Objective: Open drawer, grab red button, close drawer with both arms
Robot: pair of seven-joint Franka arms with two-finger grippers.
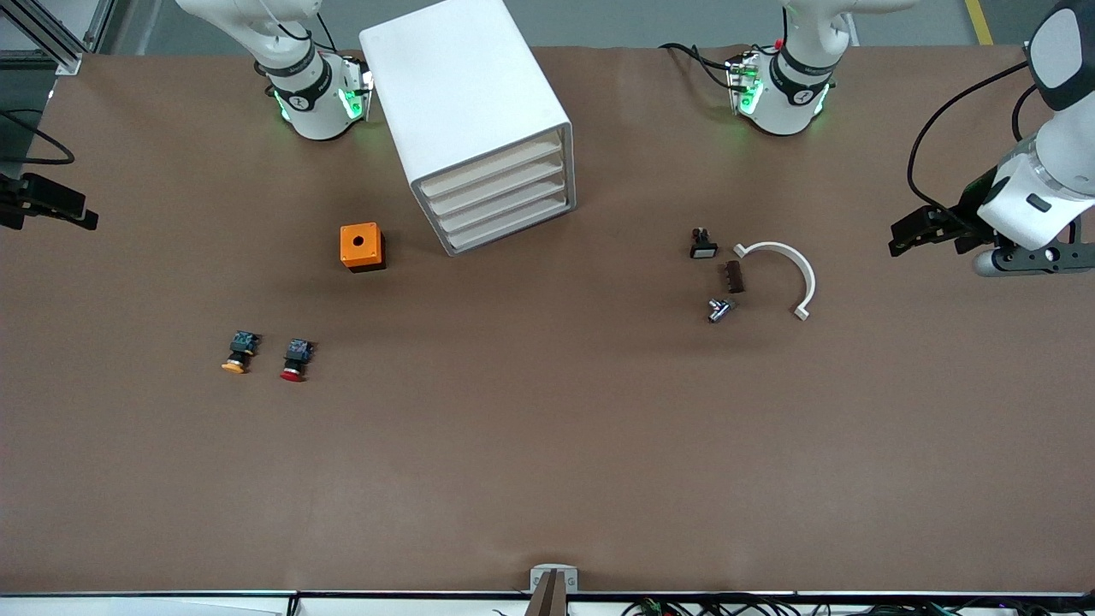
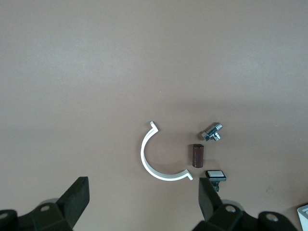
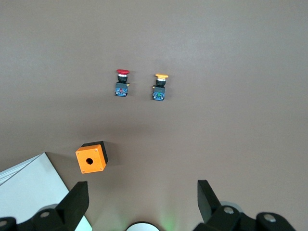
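The white drawer cabinet (image 1: 479, 120) stands near the robots' bases, and its several drawers (image 1: 505, 201) are all shut. The button (image 1: 294, 360) (image 3: 122, 82), red cap on a black body with a blue rear block, lies on the table toward the right arm's end, nearer the front camera than the orange box. My right gripper (image 1: 81, 212) (image 3: 143, 202) hangs high over the table by the orange box, open and empty. High over the small parts at the left arm's end, my left gripper (image 1: 902, 235) (image 2: 144, 202) is open and empty too.
An orange-yellow-capped twin (image 1: 239, 353) (image 3: 160, 86) lies beside the button. The orange box with a hole (image 1: 362, 246) (image 3: 91, 159) sits beside the cabinet. At the left arm's end lie a white curved clip (image 1: 783, 265) (image 2: 159, 159), a brown block (image 2: 198, 156), a metal bolt (image 2: 212, 131) and a small switch (image 2: 215, 175).
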